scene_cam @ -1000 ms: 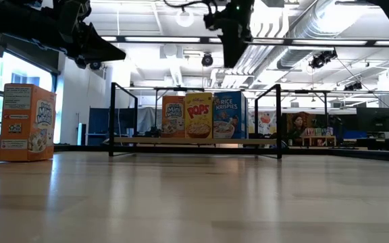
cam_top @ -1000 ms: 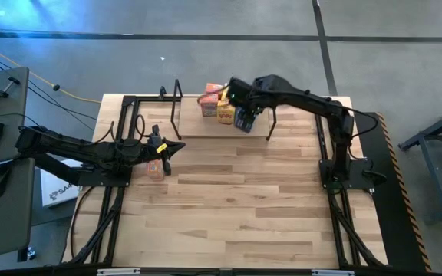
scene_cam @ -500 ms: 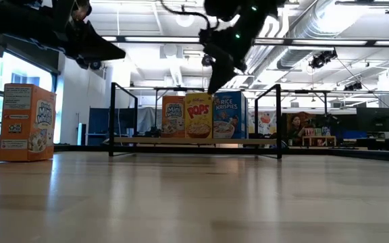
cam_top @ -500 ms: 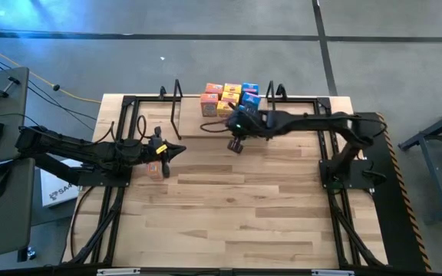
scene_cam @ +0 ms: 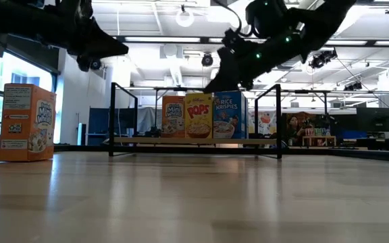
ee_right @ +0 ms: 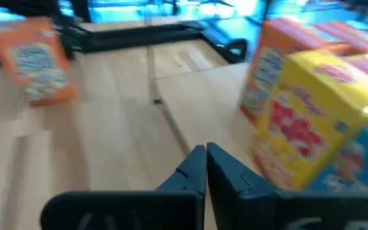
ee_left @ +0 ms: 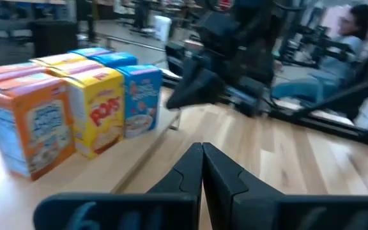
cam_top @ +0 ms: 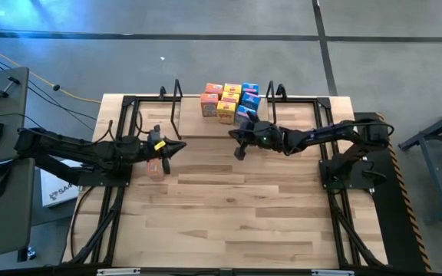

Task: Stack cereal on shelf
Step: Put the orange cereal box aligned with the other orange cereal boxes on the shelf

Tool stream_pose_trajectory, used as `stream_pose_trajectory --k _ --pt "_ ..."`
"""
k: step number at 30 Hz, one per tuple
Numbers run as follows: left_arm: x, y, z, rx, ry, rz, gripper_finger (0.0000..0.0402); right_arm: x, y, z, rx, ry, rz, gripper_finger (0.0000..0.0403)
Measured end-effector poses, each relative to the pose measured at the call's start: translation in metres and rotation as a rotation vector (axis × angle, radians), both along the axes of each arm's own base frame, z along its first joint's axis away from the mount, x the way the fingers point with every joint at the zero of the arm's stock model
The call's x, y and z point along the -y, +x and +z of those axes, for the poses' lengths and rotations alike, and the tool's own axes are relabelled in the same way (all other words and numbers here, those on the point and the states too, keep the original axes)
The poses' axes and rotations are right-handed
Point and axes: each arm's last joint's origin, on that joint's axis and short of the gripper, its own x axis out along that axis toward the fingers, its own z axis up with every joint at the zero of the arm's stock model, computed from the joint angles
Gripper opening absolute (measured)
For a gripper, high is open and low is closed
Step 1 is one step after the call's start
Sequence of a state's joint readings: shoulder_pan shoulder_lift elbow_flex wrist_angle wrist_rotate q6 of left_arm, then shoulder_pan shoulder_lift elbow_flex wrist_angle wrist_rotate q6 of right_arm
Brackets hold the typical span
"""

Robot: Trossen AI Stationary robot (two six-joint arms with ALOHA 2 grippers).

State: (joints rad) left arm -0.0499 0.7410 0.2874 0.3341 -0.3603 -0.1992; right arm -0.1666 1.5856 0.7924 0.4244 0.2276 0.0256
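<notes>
Shelf: the light plank shelf (cam_top: 206,129) sits at the far middle of the table (cam_top: 229,207), with black wire uprights at its left and right ends.
Cereal on shelf: six small boxes (cam_top: 229,103) huddle together near the shelf's middle, in two rows. The near row reads orange (scene_cam: 173,117), yellow (scene_cam: 198,116), blue (scene_cam: 227,115) from left to right; the far row runs in the same colour order.
Stray cereal: one orange box (cam_top: 153,166) stands upright on the table at the left, off the shelf, well apart from the group.
Left gripper: it (cam_top: 170,147) hangs over the left part of the table, just right of the stray orange box and above it. In its own wrist view the two fingers (ee_left: 225,176) are pressed together with nothing between them.
Right gripper: it (cam_top: 240,142) reaches in from the right, above the shelf's near edge, just near of the blue box. Its wrist view shows the fingers (ee_right: 225,172) meeting tip to tip and empty.
Beyond the table: a seated person (ee_left: 337,61) shows behind the right arm, though that view is too soft to tell more.
</notes>
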Motion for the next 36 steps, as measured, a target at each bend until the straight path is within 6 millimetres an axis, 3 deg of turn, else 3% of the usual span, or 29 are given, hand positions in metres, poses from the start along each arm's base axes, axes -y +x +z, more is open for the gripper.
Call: stream_pose_trajectory --k 6,10,15,21,26,31,36 --pt "0.003 0.001 0.01 0.089 0.031 -0.091 0.0003 -0.013 -0.009 -0.004 -0.047 -0.109 0.031 0.0" --pt "0.002 0.001 0.018 0.193 -0.008 -0.103 0.0003 -0.02 -0.028 -0.023 0.08 -0.022 0.086 0.0" --pt "-0.004 0.003 0.02 0.14 -0.048 -0.066 0.0001 -0.038 -0.045 -0.036 0.18 -0.015 0.137 0.0" --pt "-0.003 0.01 0.043 -0.034 -0.122 -0.062 0.0001 -0.039 -0.048 -0.038 0.189 0.003 0.152 0.0" --pt "0.01 0.019 0.067 -0.215 -0.141 -0.112 0.002 -0.044 -0.047 -0.039 0.187 0.011 0.192 0.0" --pt "0.032 0.023 0.079 -0.524 -0.23 -0.137 0.0082 -0.052 -0.047 -0.041 0.157 -0.015 0.233 0.0" --pt "0.049 0.027 0.097 -0.752 -0.409 -0.017 0.0161 -0.057 -0.047 -0.041 0.152 -0.025 0.246 0.0"
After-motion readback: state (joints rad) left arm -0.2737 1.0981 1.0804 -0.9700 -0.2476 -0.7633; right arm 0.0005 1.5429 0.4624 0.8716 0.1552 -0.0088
